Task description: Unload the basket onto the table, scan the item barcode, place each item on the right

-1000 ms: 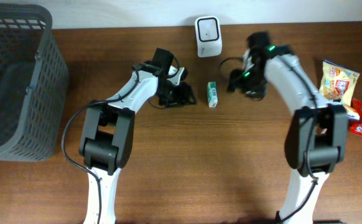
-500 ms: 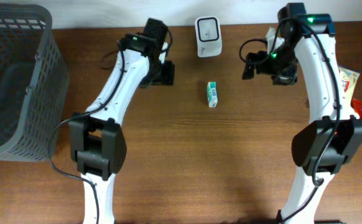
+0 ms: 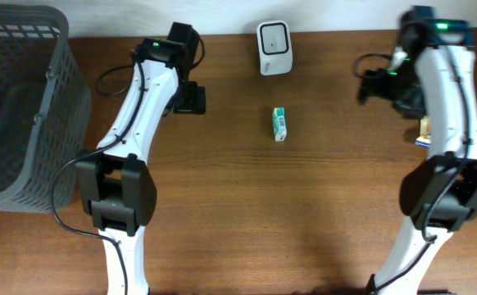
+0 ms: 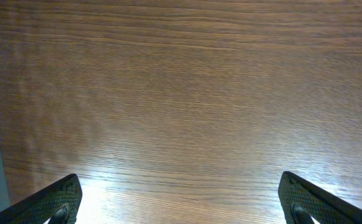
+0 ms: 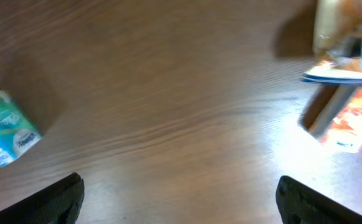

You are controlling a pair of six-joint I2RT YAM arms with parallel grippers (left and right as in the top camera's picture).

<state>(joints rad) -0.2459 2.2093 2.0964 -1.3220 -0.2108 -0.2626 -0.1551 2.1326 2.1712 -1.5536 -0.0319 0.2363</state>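
A small green box (image 3: 279,124), the item, lies flat on the wooden table in the middle, just in front of the white scanner (image 3: 273,37) at the back edge. In the right wrist view the green box (image 5: 8,127) shows at the far left, a barcode on its end. My left gripper (image 3: 191,98) hangs open to the left of the box, well apart from it. Over bare wood, the left gripper (image 4: 181,208) has nothing between its fingers. My right gripper (image 3: 378,84) is open far to the right of the box. The right gripper (image 5: 181,202) is also empty.
A dark mesh basket (image 3: 17,106) stands at the left edge of the table. Snack packets (image 5: 346,93) lie at the right edge, mostly hidden under my right arm in the overhead view.
Both arms have drawn away from the green box, the left one to the left and back, the right one to the right. The left gripper has opened wider. The box has stayed put.
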